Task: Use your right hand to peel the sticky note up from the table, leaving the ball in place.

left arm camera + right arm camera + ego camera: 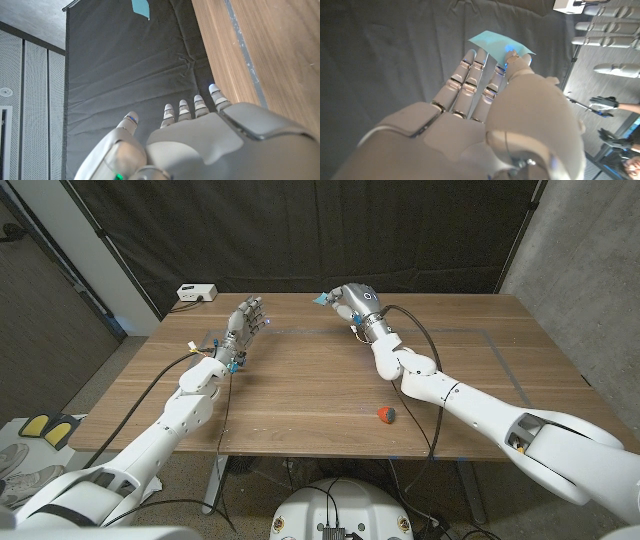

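Pinching the sticky note in our right hand above the table's far edge, we judge peeling done, ball untouched near the front edge, left hand unclenched; next, open the right hand.

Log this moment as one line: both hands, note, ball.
right hand: pinches sticky note, lifted off table | left hand: open, holds nothing | ball: on table near front edge
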Motion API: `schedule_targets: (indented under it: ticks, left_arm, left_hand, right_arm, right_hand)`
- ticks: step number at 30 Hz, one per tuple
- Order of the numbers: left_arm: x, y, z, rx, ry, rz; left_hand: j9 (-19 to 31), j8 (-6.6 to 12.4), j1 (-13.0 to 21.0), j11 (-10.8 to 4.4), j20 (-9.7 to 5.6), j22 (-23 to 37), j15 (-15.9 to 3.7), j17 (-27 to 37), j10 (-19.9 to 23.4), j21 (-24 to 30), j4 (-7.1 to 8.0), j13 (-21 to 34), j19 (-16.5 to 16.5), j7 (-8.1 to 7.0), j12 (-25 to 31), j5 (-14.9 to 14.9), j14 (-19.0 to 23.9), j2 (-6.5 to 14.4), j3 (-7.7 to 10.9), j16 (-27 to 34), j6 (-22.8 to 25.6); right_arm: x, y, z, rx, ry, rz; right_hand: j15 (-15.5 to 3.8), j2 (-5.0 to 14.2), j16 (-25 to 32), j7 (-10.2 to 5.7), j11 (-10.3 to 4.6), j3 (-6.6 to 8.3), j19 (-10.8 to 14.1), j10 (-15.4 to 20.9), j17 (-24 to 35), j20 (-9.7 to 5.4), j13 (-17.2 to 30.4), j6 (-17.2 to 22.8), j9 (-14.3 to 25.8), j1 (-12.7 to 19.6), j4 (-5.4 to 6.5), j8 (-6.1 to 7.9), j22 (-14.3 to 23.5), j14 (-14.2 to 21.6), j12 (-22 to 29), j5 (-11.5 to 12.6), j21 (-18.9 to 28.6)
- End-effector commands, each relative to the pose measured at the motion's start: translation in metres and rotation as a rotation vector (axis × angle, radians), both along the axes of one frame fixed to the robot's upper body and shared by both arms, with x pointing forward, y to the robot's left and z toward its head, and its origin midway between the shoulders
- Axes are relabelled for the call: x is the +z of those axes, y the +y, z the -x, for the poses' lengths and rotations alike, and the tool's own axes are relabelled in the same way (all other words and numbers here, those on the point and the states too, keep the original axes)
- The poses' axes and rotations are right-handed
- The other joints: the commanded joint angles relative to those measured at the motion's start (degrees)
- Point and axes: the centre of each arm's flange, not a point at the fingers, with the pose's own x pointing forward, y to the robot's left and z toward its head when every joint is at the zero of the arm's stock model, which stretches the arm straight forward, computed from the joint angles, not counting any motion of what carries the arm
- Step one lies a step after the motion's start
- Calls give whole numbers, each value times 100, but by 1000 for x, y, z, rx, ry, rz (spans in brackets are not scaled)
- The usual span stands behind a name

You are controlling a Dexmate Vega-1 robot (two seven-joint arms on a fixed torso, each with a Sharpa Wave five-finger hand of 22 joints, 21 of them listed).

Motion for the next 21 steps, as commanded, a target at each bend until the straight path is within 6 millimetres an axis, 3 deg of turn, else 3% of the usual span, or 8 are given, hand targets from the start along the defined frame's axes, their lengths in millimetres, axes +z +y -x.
schedule_targets:
  ticks: [1, 21]
  left_arm:
    - [-1, 1, 11, 0, -14, -12]
    - [-3, 1, 35, 11, -35, -30]
  left_hand:
    - [21, -15, 10, -11, 28, 18, 13, 18, 38, -7, -30, 15, 43, -35, 31, 22, 28, 23, -4, -4, 9]
    - [21, -8, 153, 3, 7, 13, 0, -2, 89, -20, -125, 12, 110, 20, 37, 23, 32, 131, 95, -29, 27]
  right_arm:
    - [32, -40, 28, 52, 50, -171]
    - [32, -86, 42, 87, 114, -399]
  right_hand:
    - [-854, 25, -63, 33, 53, -47, -26, -26, 0, -326, 5, -68, 26, 71, 6, -50, 10, -17, -29, 26, 54]
    - [-814, 107, -271, 100, 127, -82, -44, -164, -71, -203, 38, -180, 39, -2, 88, -118, -12, -104, -120, 5, 101]
